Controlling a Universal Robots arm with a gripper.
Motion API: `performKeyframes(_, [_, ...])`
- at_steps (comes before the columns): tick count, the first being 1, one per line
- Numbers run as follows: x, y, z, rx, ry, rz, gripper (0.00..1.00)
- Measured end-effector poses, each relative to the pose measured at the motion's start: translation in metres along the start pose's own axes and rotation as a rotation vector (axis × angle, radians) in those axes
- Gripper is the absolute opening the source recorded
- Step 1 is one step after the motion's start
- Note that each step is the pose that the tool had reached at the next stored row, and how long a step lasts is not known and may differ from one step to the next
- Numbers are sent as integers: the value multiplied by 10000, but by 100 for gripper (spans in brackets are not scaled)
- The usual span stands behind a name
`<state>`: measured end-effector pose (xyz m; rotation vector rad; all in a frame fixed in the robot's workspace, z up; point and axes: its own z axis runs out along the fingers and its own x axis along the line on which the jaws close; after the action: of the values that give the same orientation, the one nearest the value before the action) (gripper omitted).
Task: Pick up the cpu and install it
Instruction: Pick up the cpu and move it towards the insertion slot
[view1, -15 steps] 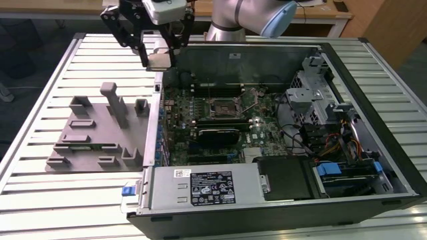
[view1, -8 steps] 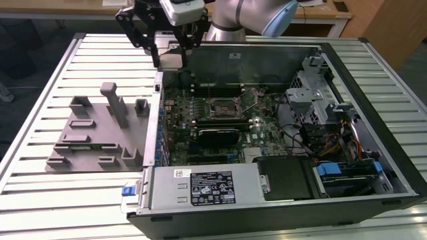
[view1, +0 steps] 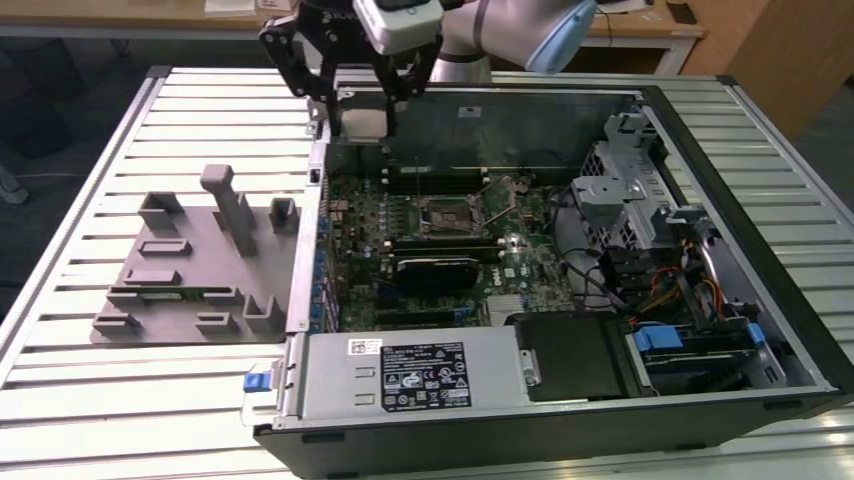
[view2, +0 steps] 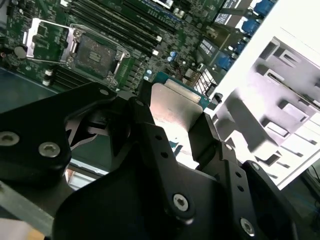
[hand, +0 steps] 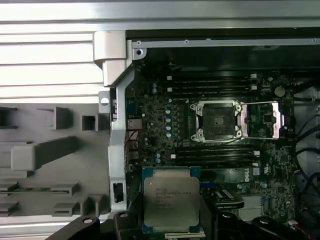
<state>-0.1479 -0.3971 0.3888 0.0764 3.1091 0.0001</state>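
The gripper (hand: 171, 224) grips tightly two opposite edges of the almost square cpu (hand: 171, 200), its metal plate facing upward, over the computer case's (view1: 561, 92) corner.

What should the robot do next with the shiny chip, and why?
Probably slide across above the green motherboard until the flat silvery square cpu chip hangs over the open black socket. The black pincer grips the chip now, but it sits well aside from the socket, whose metal lid is flipped open.

The claw (view2: 173, 120) hides little of the cpu (view2: 176, 106).
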Motion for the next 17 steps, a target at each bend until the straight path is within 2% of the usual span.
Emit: performKeyframes(17, [-324, 16, 128, 1, 32, 0, 54])
